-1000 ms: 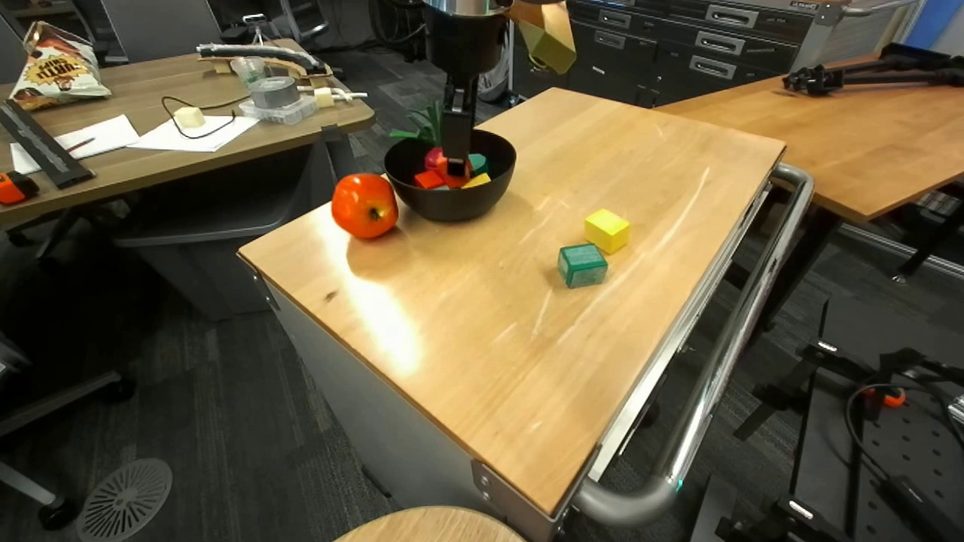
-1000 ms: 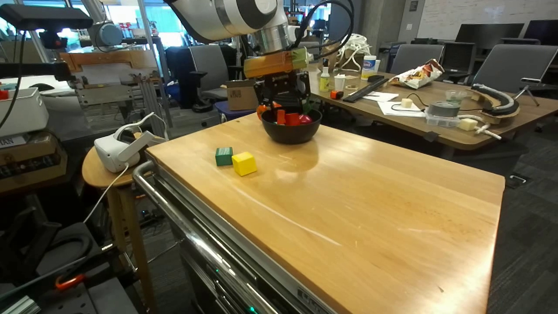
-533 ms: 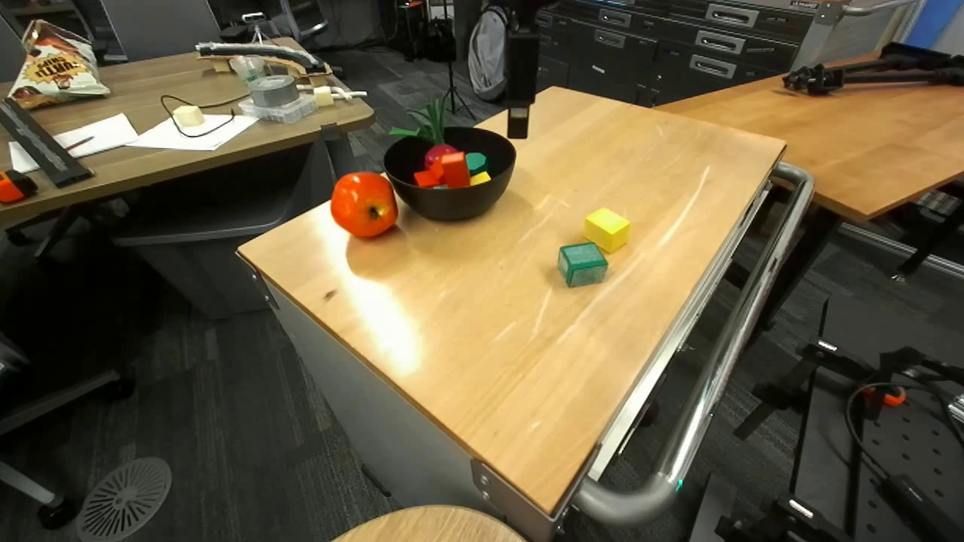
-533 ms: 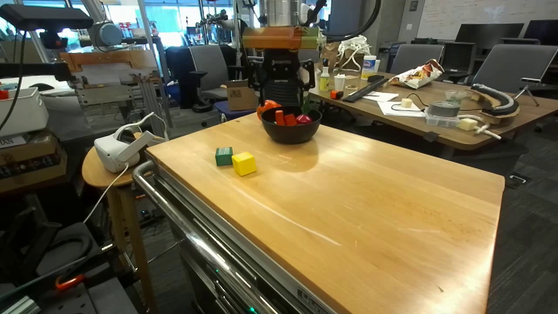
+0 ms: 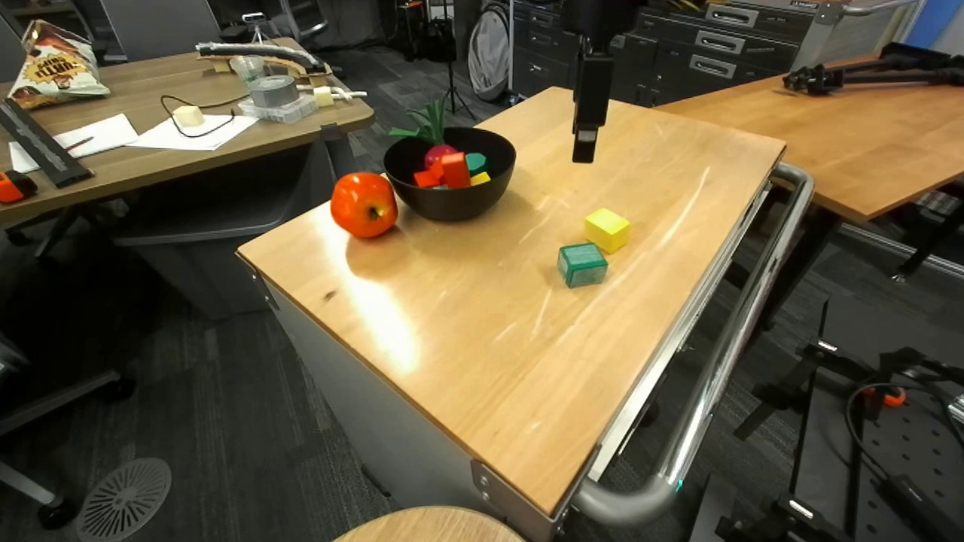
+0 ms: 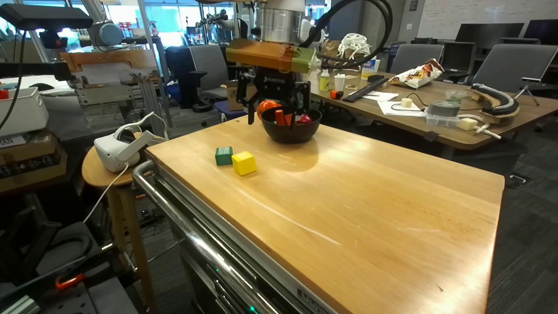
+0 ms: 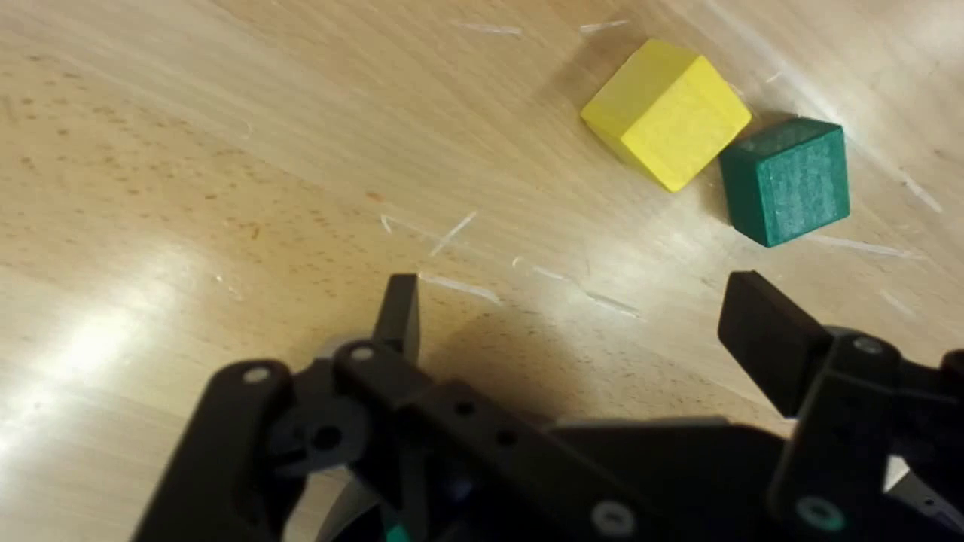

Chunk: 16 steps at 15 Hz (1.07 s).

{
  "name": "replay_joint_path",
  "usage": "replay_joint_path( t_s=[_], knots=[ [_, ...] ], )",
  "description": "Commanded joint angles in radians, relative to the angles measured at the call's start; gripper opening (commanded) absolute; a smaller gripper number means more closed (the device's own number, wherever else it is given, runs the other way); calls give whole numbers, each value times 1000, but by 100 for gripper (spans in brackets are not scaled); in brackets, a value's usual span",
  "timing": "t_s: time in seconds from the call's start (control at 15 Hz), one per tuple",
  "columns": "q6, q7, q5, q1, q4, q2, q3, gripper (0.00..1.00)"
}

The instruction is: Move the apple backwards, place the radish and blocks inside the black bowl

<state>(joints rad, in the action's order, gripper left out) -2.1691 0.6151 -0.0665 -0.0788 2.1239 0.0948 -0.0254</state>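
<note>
Well, the black two-fingered gripper (image 7: 576, 324): spread wide above the pale wooden tabletop (image 5: 467, 309), bare wood showing between its fingers (image 7: 772, 346) in the wrist view.
Glossy black round bowl (image 5: 452, 205): holds the pink-red toy radish (image 5: 439, 155) and the red-orange blocks (image 5: 456, 170), which I can spot in both exterior views; a teal-green block (image 5: 475, 162), a yellow block (image 5: 480, 179) and the radish's leafy green top (image 5: 429, 126) come clear only in an exterior view.
Glossy orange-red toy apple (image 5: 364, 205): on the tabletop, just beside the bowl, whole in an exterior view; in an exterior view the apple (image 6: 267, 107) peeks from behind the bowl.
Bright yellow cube (image 7: 666, 117) and dark green cube (image 7: 787, 181): near each other on the wood; touching or not, I can't tell.
Bowl's mouth: a second ago the fingers reached inside, covering a red-orange block; now they're out over the tabletop, and that block stays behind.
Apple and cubes: lying as they did.
</note>
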Motion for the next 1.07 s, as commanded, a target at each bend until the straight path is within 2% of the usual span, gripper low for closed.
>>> replay_joint_path(
  t_s=[0.0,0.13,0.33,0.47,0.53,0.6,0.8,1.0],
  knots=[
    [-5,-6,-1,10,5,0,11,100],
    [-9,-12,-1,11,6,-1,11,100],
    [160,-43,-1,10,32,-40,14,100],
    [197,-39,-36,7,91,-101,16,100],
    [163,15,-75,5,125,-128,16,100],
    [171,-25,-26,13,45,-34,20,100],
    [171,-11,-47,18,93,-86,25,100],
    [64,-196,86,52,112,-55,-3,100]
  ],
)
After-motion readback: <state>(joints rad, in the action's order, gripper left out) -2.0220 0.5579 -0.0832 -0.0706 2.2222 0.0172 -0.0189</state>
